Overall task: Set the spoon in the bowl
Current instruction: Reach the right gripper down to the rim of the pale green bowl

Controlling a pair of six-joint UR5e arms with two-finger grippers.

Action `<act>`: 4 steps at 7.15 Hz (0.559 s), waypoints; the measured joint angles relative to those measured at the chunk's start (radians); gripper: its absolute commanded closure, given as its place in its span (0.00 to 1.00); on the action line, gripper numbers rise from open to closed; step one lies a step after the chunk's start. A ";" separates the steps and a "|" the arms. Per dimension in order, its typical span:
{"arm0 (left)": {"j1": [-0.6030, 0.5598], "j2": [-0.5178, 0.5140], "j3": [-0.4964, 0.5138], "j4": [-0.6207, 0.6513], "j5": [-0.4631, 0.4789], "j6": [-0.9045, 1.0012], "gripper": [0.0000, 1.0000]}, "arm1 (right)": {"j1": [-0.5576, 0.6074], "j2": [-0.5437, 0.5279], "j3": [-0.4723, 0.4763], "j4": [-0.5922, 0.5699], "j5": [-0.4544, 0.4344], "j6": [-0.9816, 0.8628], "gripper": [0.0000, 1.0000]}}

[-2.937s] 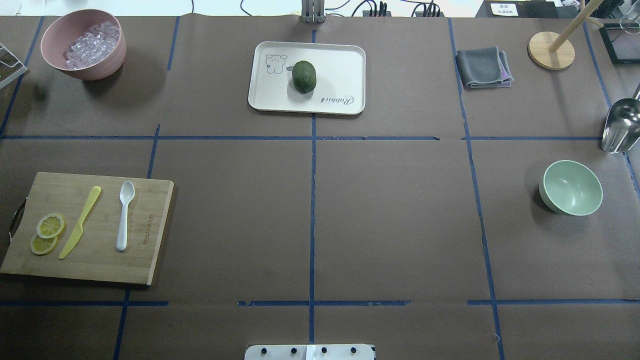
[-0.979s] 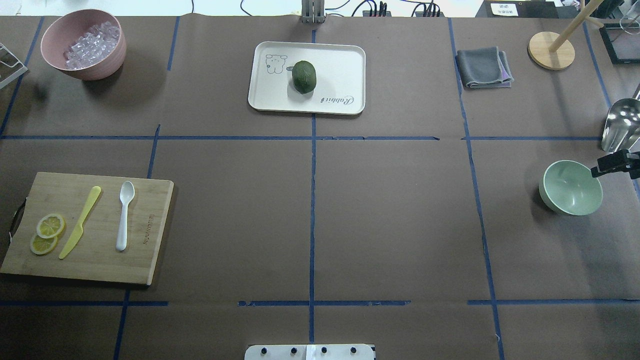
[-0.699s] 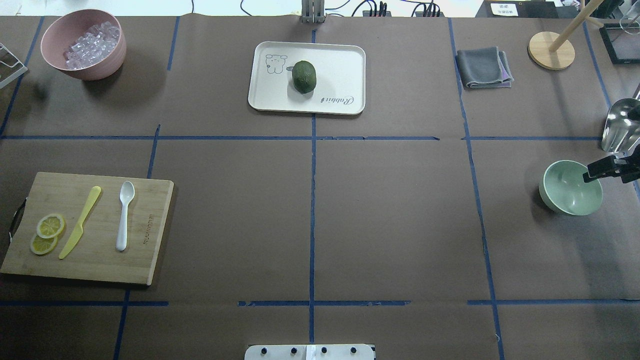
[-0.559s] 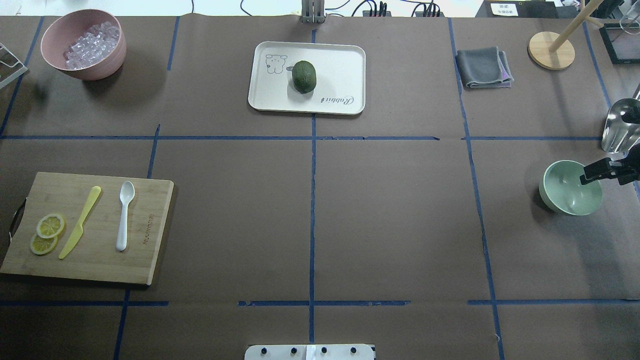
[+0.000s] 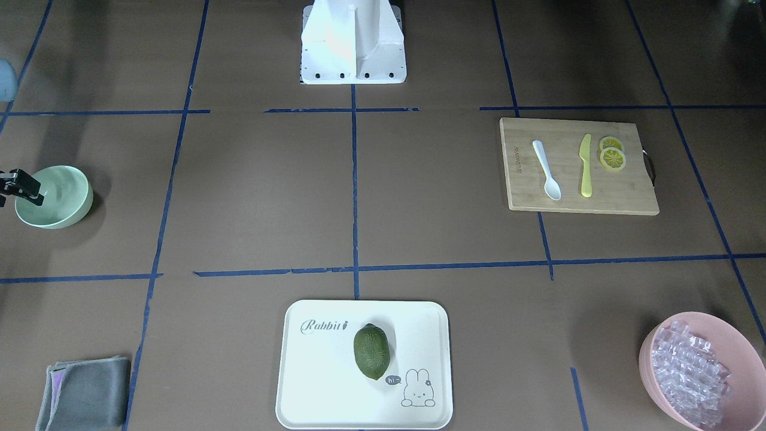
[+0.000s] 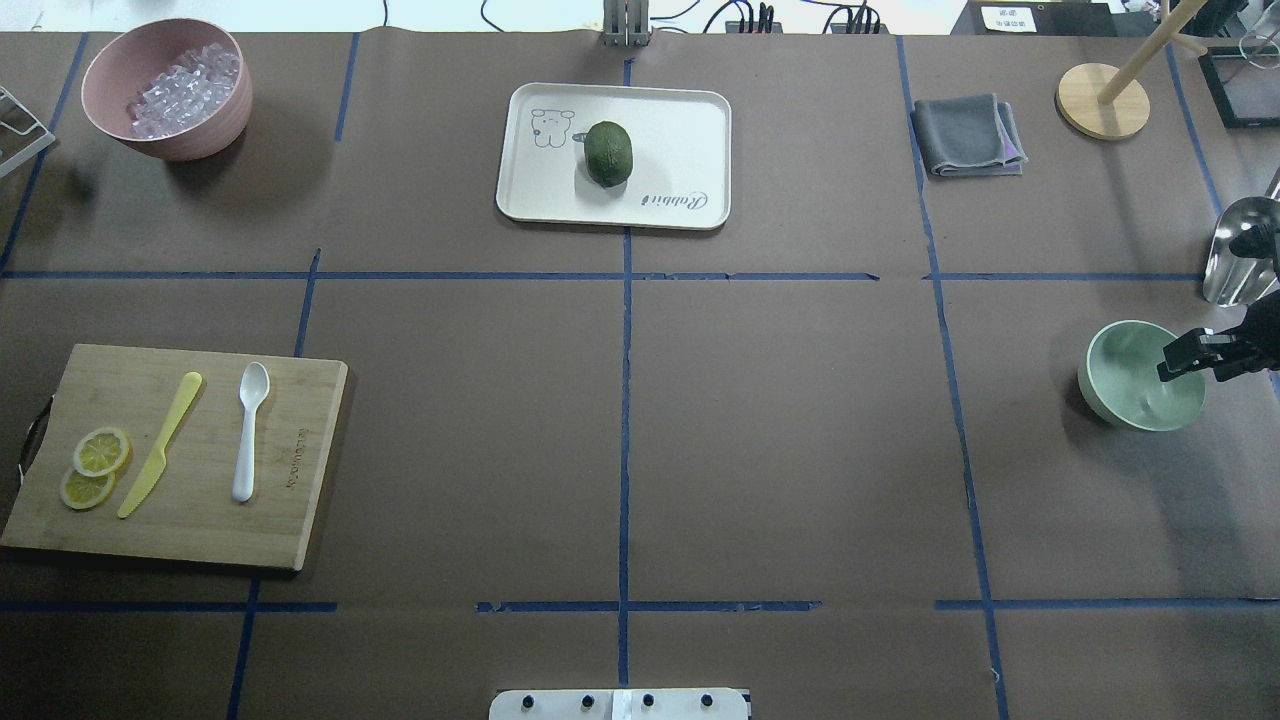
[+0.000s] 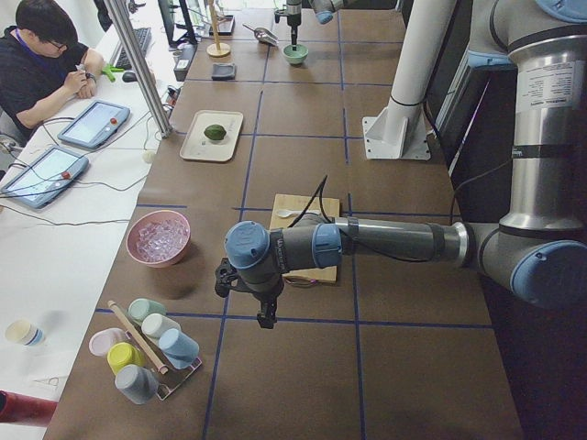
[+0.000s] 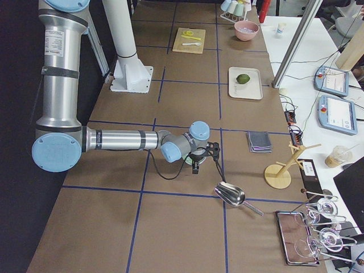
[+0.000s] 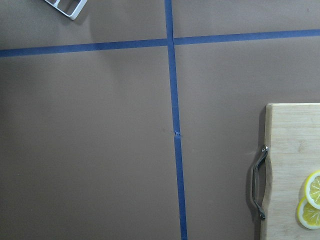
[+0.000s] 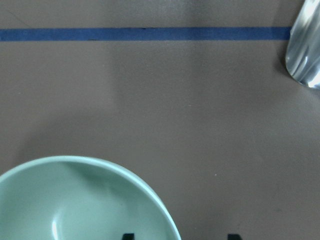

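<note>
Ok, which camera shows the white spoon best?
Overhead exterior: the spoon lies whole and unobstructed on the cutting board, beside the yellow knife. Exterior front-facing shows it whole too, but smaller. Both side views show it only tiny, and the wrist views miss it.

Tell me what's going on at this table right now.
A two-armed robot is meant to put the white spoon into the mint-green bowl, but the spoon is not picked up yet. It lies on the cutting board beside a yellow knife. The right gripper is open at the bowl's rim, at the table's other end. The left gripper hangs near the board's handle end; it is open.
</note>
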State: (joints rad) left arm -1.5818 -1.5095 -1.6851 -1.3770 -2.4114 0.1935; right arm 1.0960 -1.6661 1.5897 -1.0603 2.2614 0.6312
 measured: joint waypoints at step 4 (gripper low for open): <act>-0.001 0.001 0.000 -0.002 0.000 -0.001 0.00 | 0.008 -0.018 0.021 0.074 0.053 0.004 1.00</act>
State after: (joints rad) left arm -1.5826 -1.5084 -1.6854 -1.3789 -2.4114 0.1925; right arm 1.1036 -1.6842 1.6103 -0.9867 2.3145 0.6353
